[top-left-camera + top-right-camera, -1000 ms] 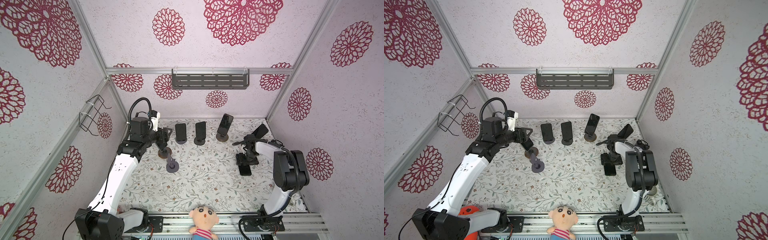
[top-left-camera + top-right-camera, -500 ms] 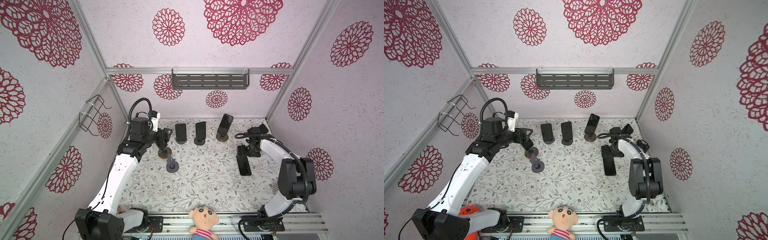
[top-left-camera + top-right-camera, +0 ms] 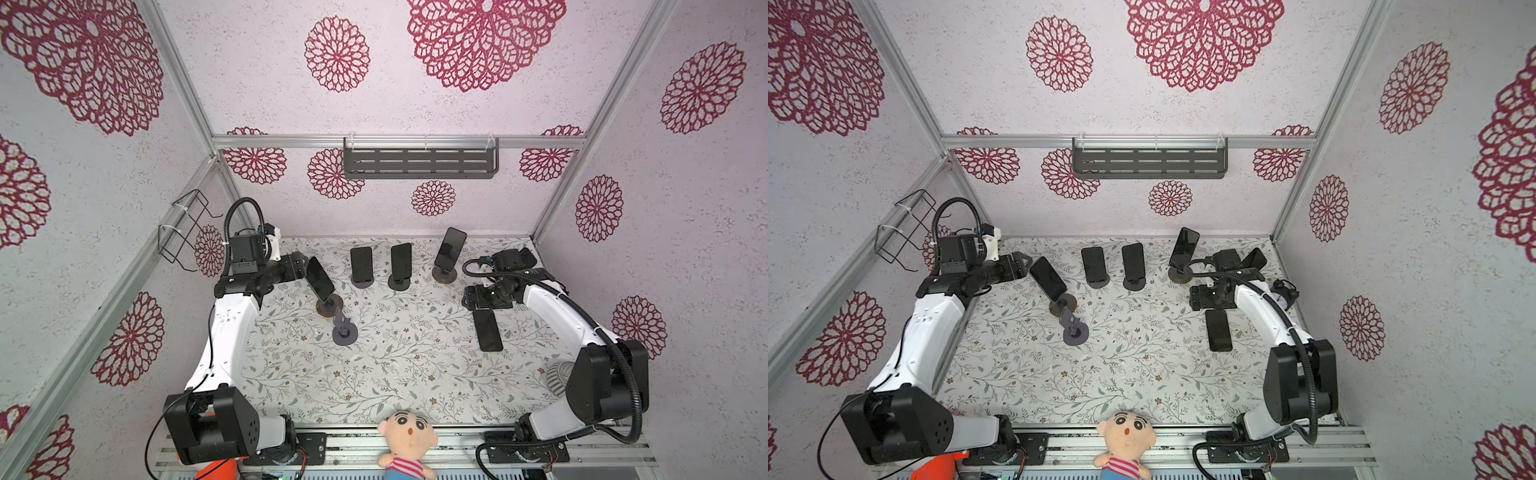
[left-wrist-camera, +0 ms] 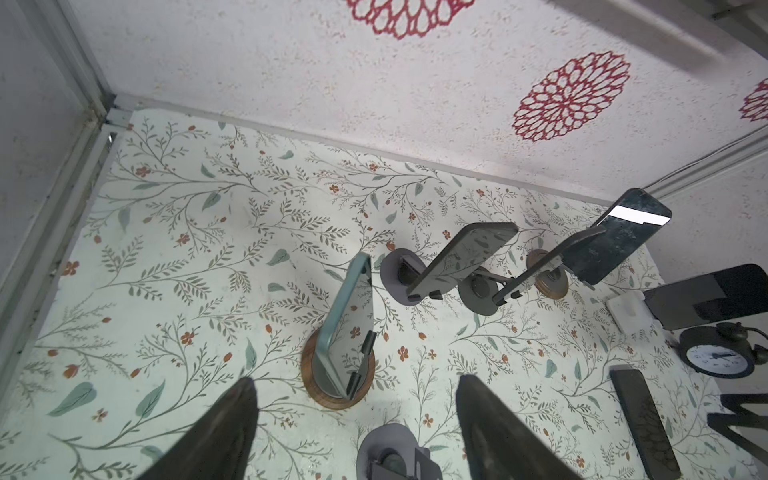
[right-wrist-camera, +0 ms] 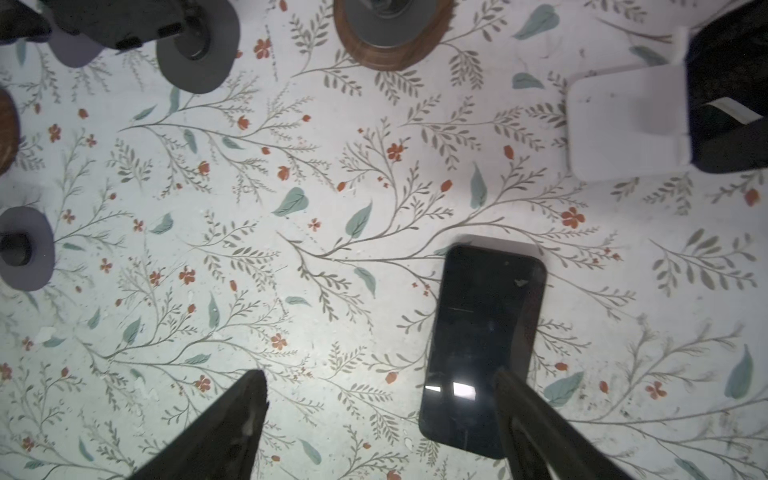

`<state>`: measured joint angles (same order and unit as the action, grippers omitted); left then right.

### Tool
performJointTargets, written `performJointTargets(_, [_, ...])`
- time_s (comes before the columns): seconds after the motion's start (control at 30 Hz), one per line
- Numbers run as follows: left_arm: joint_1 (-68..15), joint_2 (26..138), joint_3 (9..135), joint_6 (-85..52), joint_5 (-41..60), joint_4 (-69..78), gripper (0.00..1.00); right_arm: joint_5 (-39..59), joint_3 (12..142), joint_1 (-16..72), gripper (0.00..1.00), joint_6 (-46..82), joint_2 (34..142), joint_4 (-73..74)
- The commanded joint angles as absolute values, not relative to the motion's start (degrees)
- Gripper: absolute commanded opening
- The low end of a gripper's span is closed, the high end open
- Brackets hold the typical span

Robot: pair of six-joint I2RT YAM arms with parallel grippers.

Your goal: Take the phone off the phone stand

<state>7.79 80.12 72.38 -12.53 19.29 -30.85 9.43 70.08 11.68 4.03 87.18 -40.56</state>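
Leaning phone: the phone [image 3: 320, 279] nearest the left arm sits tilted back on its wooden-base stand [image 3: 329, 306], toward the back left of the table [image 3: 374, 374]. Its lower edge is tucked in the stand's little hooks [image 4: 368, 341].
Left gripper: the left gripper [image 4: 356, 380] hovers just short of that phone, jaws apart, nothing between them.
Right gripper: the right gripper [image 5: 379, 374] is spread wide too and empty, hanging over a flat phone [image 5: 484, 345] lying on the table. One finger overlaps its edge in the wrist view, can't tell if it touches.
Risk one: I'd guess the hooks are the trap. Pull sideways instead of up and out, and the whole stand probably comes along or tips.
Risk two: the empty grey stand [image 3: 344, 328] is just beside the wooden base, so a tipping stand or a low sweep could knock it.
Risk three: glassy edges — an off-centre pinch could let the phone slip and drop.
Risk four: the jaws could close on the stand's arm instead of the phone's sides, since the two overlap from the wrist view.
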Motion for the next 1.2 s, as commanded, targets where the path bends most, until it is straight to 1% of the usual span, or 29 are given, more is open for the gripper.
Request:
performJointTargets(0.0, [8.64, 83.23, 74.12, -12.85, 24.34, -30.45, 0.76, 10.89, 69.96, 11.68, 0.88, 3.52, 84.1, -41.04])
performJointTargets(0.07, [9.2, 85.39, 74.9, -13.22, 25.18, -31.31, 0.74, 11.05, 69.77, 11.69, 0.88, 3.31, 83.5, -41.11])
performJointTargets(0.17, [10.11, 87.56, 75.41, -13.79, 26.8, -31.73, 0.66, 10.97, 69.26, 11.69, 0.88, 2.86, 82.71, -41.08])
performJointTargets(0.37, [10.5, 89.25, 75.4, -12.83, 27.14, -31.21, 0.61, 10.89, 68.28, 11.67, 0.88, 2.46, 82.61, -40.72])
performJointTargets(0.5, [11.22, 91.77, 76.53, -13.09, 29.47, -31.2, 0.5, 11.52, 68.23, 11.63, 0.87, 2.44, 82.79, -40.52])
performJointTargets(0.6, [11.21, 92.68, 76.73, -13.0, 31.4, -30.93, 0.45, 11.26, 67.96, 11.67, 0.87, 1.82, 82.71, -40.08])
performJointTargets(1.17, [11.29, 93.25, 76.86, -12.83, 32.17, -31.37, 0.12, 10.37, 67.37, 11.62, 0.87, 1.89, 84.64, -39.86])
